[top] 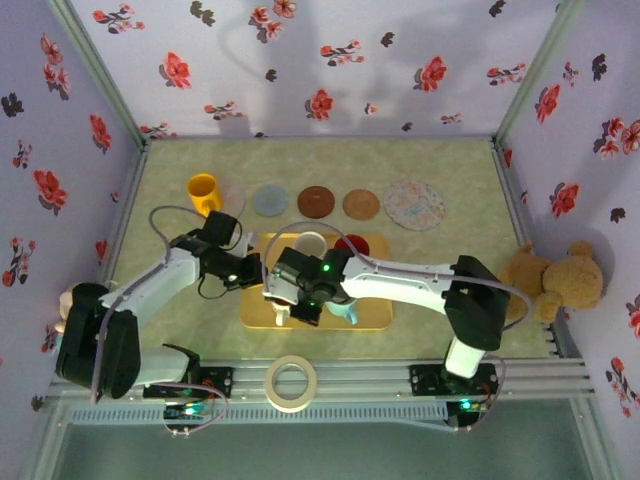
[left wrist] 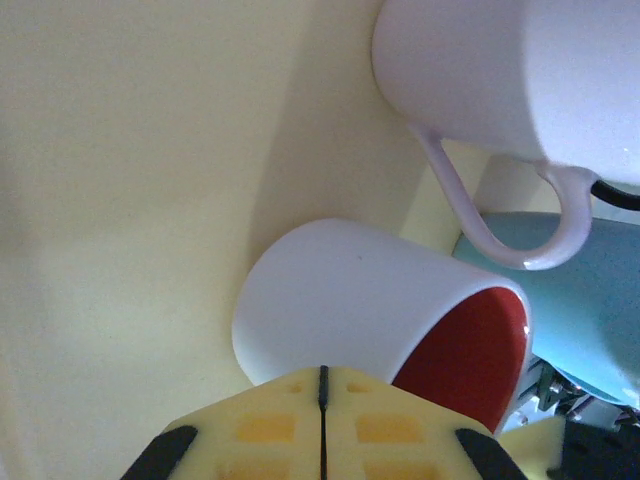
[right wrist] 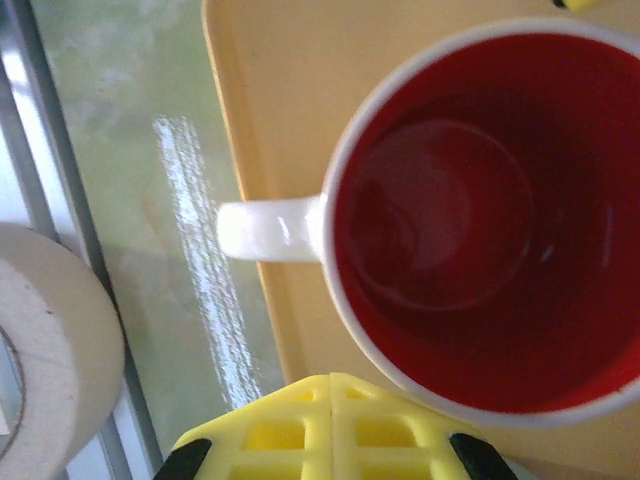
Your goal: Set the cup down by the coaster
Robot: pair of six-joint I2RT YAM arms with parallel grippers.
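Nearest to us, a tape roll [top: 291,383] lies on the rail at 6 o'clock of the yellow tray [top: 372,318]. Up onto the tray now. The right tool [right wrist: 331,392] has its pads pressed together on nothing and hovers at the rim of a red-lined cup [right wrist: 440,230] in the tray's near-left corner. Overhead, the arm covers most of that cup. The wrist camera gives us the red inside and the white handle reaching off the tray's near edge.

The left tool [left wrist: 322,385] is closed and empty as well. Its camera adds side-on detail the overhead cannot give: the looped handle of a white cup [left wrist: 520,70] and the wall of a pale blue cup [left wrist: 590,310].

Farther out, at 12 o'clock of the tray, we have a row of coasters [top: 316,201]. A yellow cup [top: 204,192] stands at the row's 9 o'clock end, just beside a pale coaster [top: 234,192]. A teddy bear [top: 555,280] sits off at 3 o'clock.
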